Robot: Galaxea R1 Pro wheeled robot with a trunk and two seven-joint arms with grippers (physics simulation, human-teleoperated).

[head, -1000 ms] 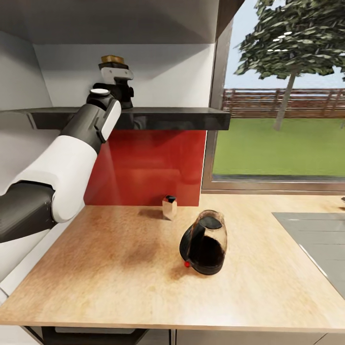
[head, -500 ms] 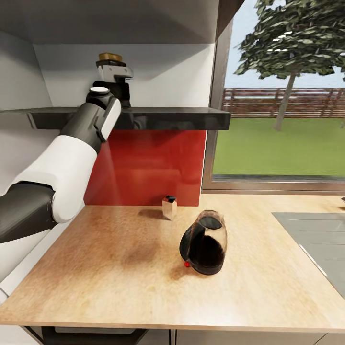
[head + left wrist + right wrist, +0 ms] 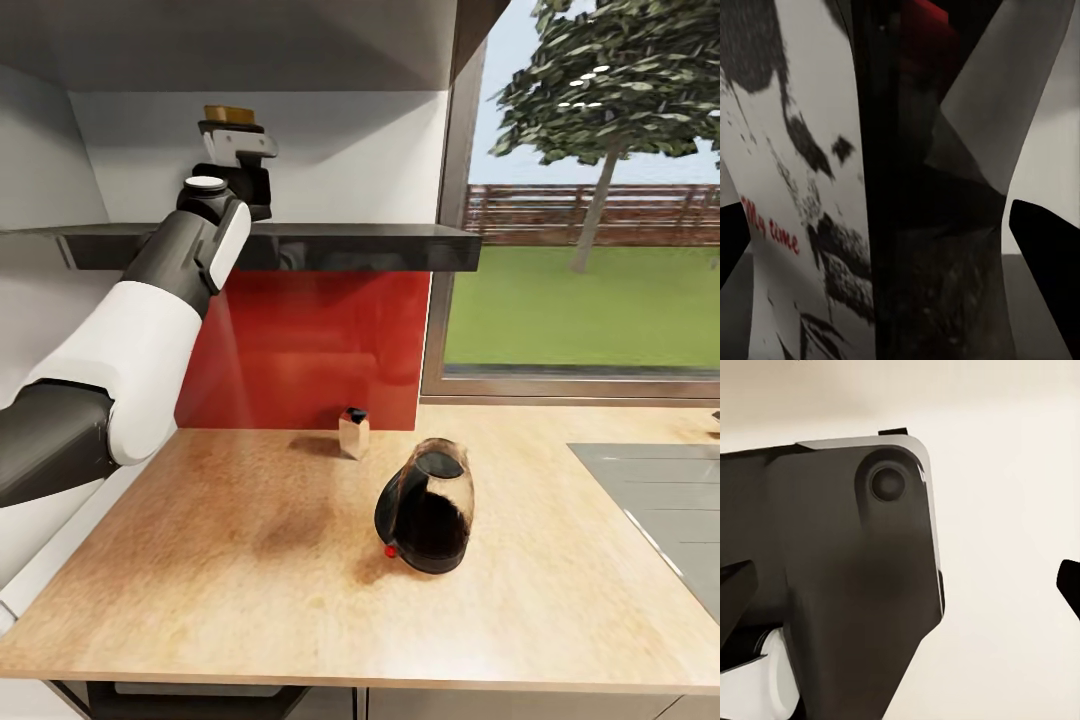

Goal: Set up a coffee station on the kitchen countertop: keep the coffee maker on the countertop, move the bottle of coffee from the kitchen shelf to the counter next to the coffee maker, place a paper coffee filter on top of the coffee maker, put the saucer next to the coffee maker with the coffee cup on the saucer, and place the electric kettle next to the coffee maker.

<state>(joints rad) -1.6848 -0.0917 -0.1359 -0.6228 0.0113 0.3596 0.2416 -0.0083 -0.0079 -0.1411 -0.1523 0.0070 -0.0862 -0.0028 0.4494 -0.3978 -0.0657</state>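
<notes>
Red script reading "My time" marks the bottle of coffee pinched in the left hand.

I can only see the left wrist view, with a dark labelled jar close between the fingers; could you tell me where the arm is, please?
Observer: The left gripper is raised to the dark kitchen shelf, near the white back wall.
Operator: Thank you. Which jar is it?
Observer: The bottle of coffee; its yellow cap shows just above the gripper.
Operator: And what is on the counter below?
Observer: The electric kettle stands on the kitchen countertop, lower and to the right of the arm.
</notes>
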